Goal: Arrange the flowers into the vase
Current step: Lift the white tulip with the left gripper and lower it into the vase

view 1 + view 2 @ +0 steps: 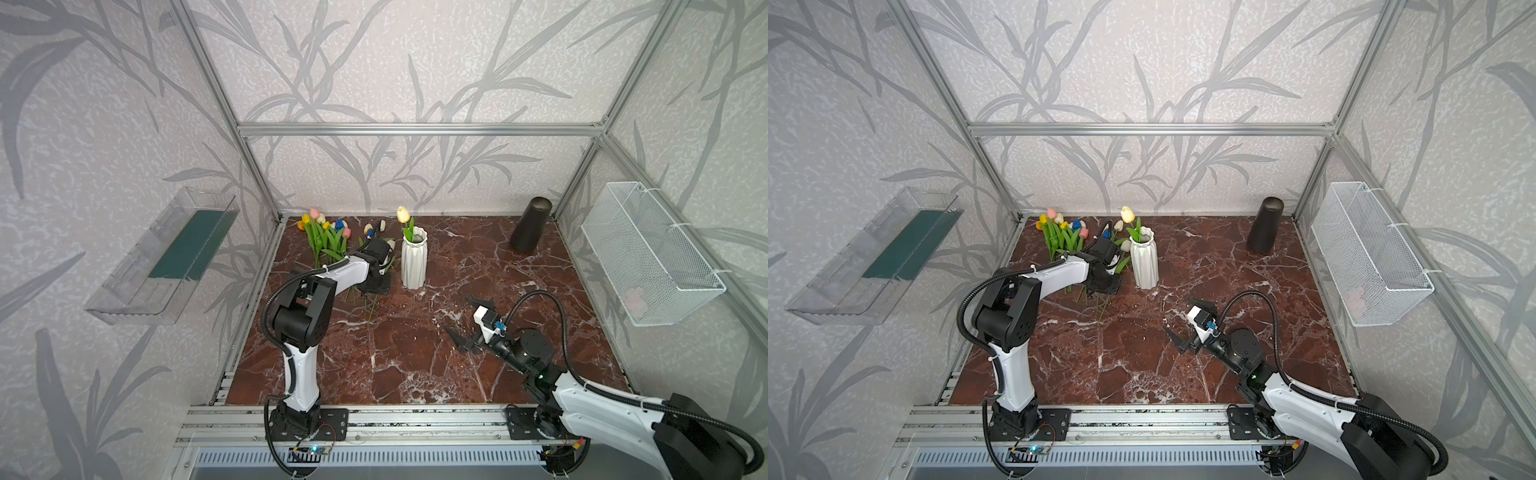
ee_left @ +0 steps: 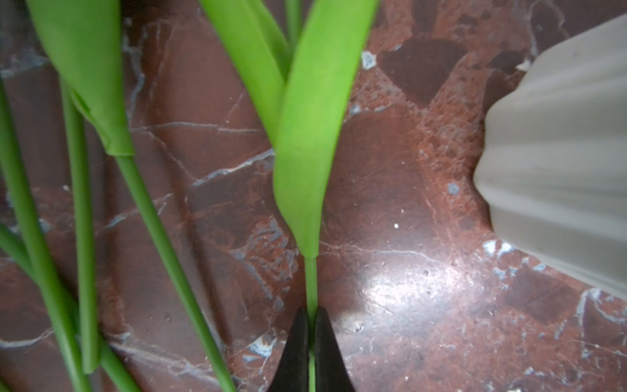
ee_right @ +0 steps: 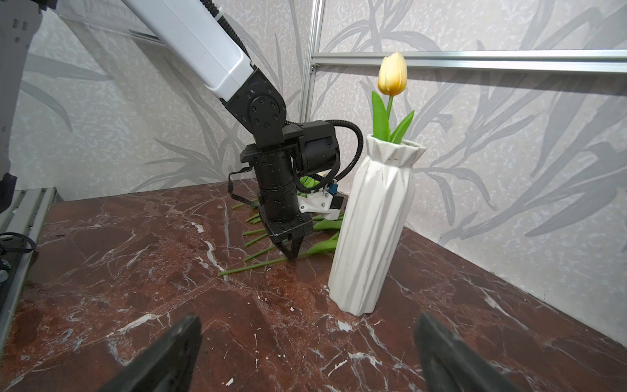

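Left wrist view: left gripper [image 2: 310, 314] is pinching one green stem [image 2: 311, 281] just below its leaf, the black fingers [image 2: 294, 349] pressing together on either side of it, low over the table [image 2: 407, 203]; white ribbed vase [image 2: 559, 152] is standing near; other stems are lying alongside.

Right wrist view: that gripper is pointing straight down, its tips meeting on the stem, which is lying on the table just beside the foot of the vase; one yellow tulip [image 3: 392, 73] is standing upright in the vase.

In both top views, loose flowers [image 1: 328, 241] are lying heaped at the table's far left corner, heads toward the back edge; right gripper [image 1: 459, 316] is hovering over the near right part, fingers spread wide, holding nothing.
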`<action>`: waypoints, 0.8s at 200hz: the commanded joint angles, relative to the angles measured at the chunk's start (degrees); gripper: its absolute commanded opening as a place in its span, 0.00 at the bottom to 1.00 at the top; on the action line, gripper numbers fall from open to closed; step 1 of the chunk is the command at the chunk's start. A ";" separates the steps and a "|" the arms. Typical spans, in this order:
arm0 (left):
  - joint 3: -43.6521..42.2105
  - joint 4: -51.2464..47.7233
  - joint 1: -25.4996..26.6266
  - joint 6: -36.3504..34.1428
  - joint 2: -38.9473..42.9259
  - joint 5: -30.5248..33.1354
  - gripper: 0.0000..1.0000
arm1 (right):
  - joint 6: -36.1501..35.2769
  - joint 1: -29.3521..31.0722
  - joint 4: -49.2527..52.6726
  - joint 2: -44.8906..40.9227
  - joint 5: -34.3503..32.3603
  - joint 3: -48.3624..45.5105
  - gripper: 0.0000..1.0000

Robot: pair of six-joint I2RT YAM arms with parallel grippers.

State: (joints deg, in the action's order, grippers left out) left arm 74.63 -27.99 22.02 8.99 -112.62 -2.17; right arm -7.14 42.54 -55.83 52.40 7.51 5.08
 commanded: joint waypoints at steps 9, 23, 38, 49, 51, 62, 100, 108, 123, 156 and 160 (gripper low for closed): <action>-1.42 0.91 0.00 0.75 5.24 0.22 0.00 | -0.40 0.26 -1.01 -1.07 -0.65 0.33 0.98; -1.63 0.83 0.04 0.80 7.21 0.25 0.00 | -0.36 0.26 -0.99 -1.16 -0.73 0.29 0.98; -2.95 2.17 0.04 1.08 10.43 0.16 0.00 | -0.38 0.26 -1.01 -1.25 -0.74 0.34 0.98; -4.51 4.27 -0.01 1.58 13.97 0.39 0.00 | -0.37 0.26 -1.03 -1.49 -0.82 0.25 0.98; -4.85 4.68 -0.02 1.73 14.66 0.48 0.00 | -0.34 0.26 -0.96 -1.51 -0.83 0.25 0.98; -7.68 8.37 -0.05 2.43 19.40 1.32 0.00 | -0.33 0.26 -0.81 -1.78 -0.89 0.19 0.98; -25.02 32.03 -0.05 1.81 41.10 9.38 0.00 | -0.33 0.21 -0.51 -2.37 -1.18 0.13 0.98; -28.80 37.67 0.12 1.02 45.78 11.13 0.00 | -0.33 0.26 -0.59 -2.34 -1.12 0.18 0.98; -33.68 45.63 0.30 -1.48 53.38 11.10 0.00 | 0.51 0.26 -1.90 -2.38 -1.94 -0.10 0.99; -32.71 52.41 2.27 -7.31 60.85 0.82 0.00 | 0.79 0.26 -2.66 -4.85 0.50 -0.56 1.00; -32.13 52.94 2.73 -7.68 61.06 -0.01 0.00 | 0.72 0.26 -1.44 -5.28 0.49 -0.16 1.00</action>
State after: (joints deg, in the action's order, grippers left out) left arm 40.73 13.61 22.76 6.57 -54.24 4.10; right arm -6.66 42.54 -56.71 49.45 6.72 4.32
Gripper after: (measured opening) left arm 0.048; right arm 0.998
